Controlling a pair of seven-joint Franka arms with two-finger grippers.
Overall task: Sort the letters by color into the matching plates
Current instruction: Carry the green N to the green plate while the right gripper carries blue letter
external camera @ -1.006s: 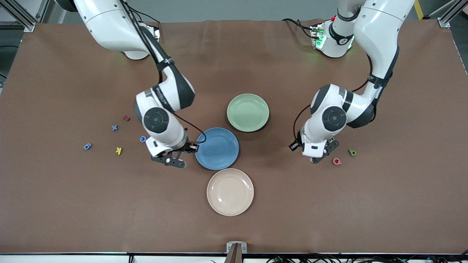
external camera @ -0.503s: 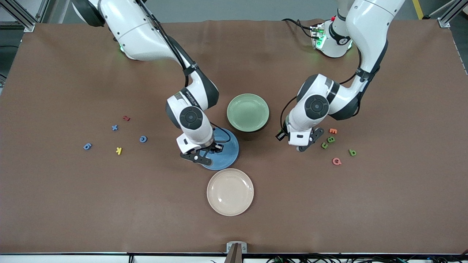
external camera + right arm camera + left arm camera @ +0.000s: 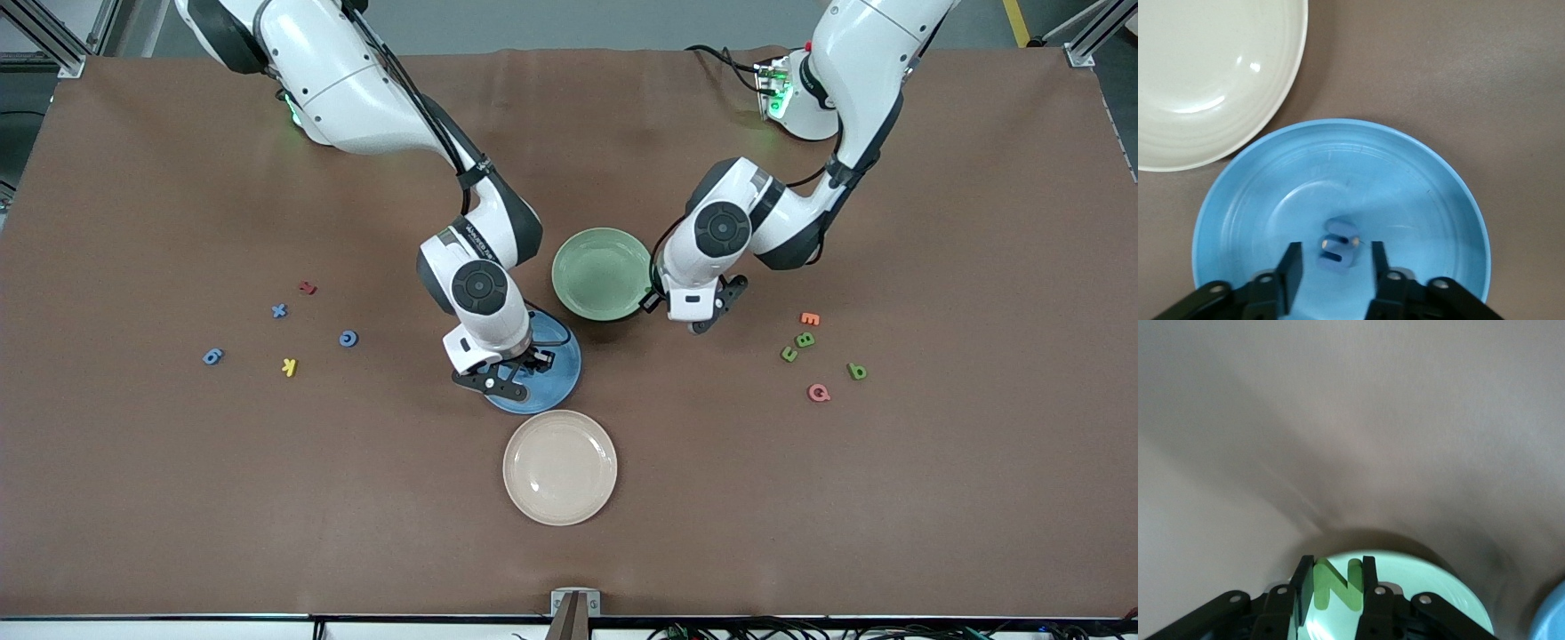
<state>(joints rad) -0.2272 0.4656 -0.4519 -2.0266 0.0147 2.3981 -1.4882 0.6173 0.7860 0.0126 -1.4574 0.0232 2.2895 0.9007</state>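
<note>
1. The right gripper point(image 3: 520, 378) hangs over the blue plate point(image 3: 560, 373). Its jaws stand apart, and a small blue letter point(image 3: 1337, 243) sits between them in the right wrist view. I cannot tell if the letter lies on the plate or touches the jaws (it looks loose).
2. The left gripper point(image 3: 707, 318) is just beside the green plate point(image 3: 597, 271), over its edge at the left arm's end. Its jaws are clamped on a green letter N point(image 3: 1338, 585), which stands up between the two black fingers point(image 3: 1303, 581).
3. Under the left jaws, the left wrist view shows the pale green plate, with a bit of the blue plate off at the edge.
4. The cream plate point(image 3: 559, 466) lies on the counter point(image 3: 933, 498), just beside the blue plate and near the right jaws. It is nearer to the front camera.
5. Well apart from the left jaws, toward the left arm's end, lie three green letters point(image 3: 805, 340) (one of them is a b), an orange letter point(image 3: 809, 318) and a pink letter point(image 3: 818, 392).
6. Well apart from the right jaws, toward the right arm's end, lie three blue letters point(image 3: 348, 338), a red letter point(image 3: 308, 287) and a yellow letter point(image 3: 288, 365).
</note>
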